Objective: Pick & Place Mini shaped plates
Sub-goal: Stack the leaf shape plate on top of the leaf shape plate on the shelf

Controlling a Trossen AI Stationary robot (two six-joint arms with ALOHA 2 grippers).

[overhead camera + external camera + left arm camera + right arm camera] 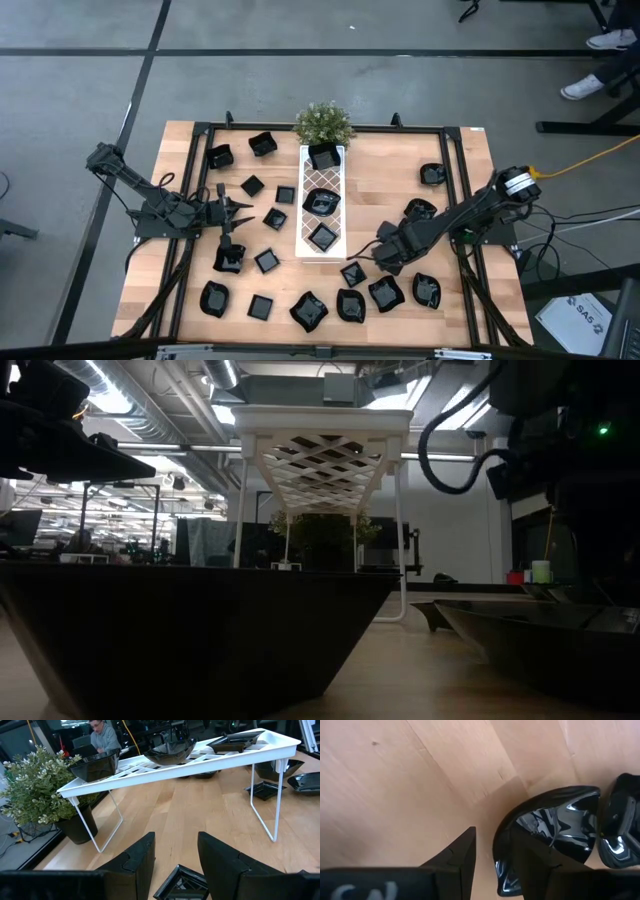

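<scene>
Parted jaws of the right gripper (492, 865) straddled the rim of a glossy black wavy-edged mini plate (555, 832) near the table's front right, one finger outside and one over the bowl, seemingly set for an edge pinch; whether they had already clamped on it could not be told. Beside it lay other glossy black dishes (387, 293), scattered for picking. At the left, the left gripper (175, 862) hovered spread and empty above a small square black plate (182, 882) on the light wooden table (380, 190). Between the arms stood the long white lattice tray (305, 215), already carrying several plates, with a small green potted plant (323, 122) at its far end.
</scene>
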